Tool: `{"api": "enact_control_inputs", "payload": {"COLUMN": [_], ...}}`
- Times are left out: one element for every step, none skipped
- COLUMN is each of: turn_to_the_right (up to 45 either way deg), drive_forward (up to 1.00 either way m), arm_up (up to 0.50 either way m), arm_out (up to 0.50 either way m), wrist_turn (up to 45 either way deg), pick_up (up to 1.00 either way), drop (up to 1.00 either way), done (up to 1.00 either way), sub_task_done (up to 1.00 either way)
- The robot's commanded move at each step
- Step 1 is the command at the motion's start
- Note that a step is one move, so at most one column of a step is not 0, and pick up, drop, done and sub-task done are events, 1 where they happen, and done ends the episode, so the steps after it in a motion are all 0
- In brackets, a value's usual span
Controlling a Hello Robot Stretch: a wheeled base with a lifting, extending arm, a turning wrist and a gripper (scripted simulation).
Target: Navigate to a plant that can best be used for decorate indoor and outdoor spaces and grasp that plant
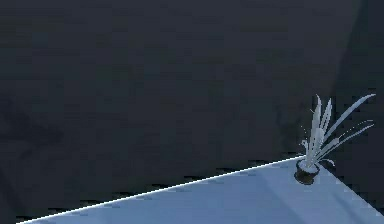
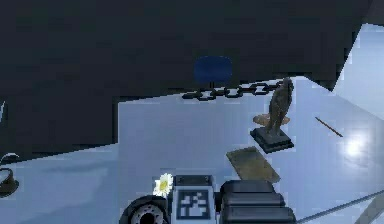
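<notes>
- At the forward view's right edge, the plant [image 1: 322,135] stands upright in a small dark pot. Its long pale leaves fan up near the far edge of the pale table [image 1: 200,200], against a dark wall.
- Over to the arm side view: a dark pot rim [image 2: 7,182] peeks in at the left edge.
- Down at the bottom edge, the gripper [image 2: 145,211] sits left of a white marker square [image 2: 193,203]. I cannot tell its grip, nor whether it holds anything.
- A small white flower [image 2: 163,184] lies just beside it.
- Farther out on the tabletop are a flat tan slab [image 2: 253,163], a brown statue [image 2: 278,110] on a dark base, a thin stick [image 2: 328,126] and a dark chain [image 2: 230,92].
- A blue round seat [image 2: 213,68] shows beyond the table.
</notes>
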Motion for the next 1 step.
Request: {"api": "enact_control_inputs", "payload": {"turn_to_the_right": [0.0], "drive_forward": [0.0], "arm_up": [0.0], "arm_out": [0.16], "wrist_turn": [0.0], "pick_up": [0.0], "drop": [0.0], "done": [0.0], "sub_task_done": [0.0]}}
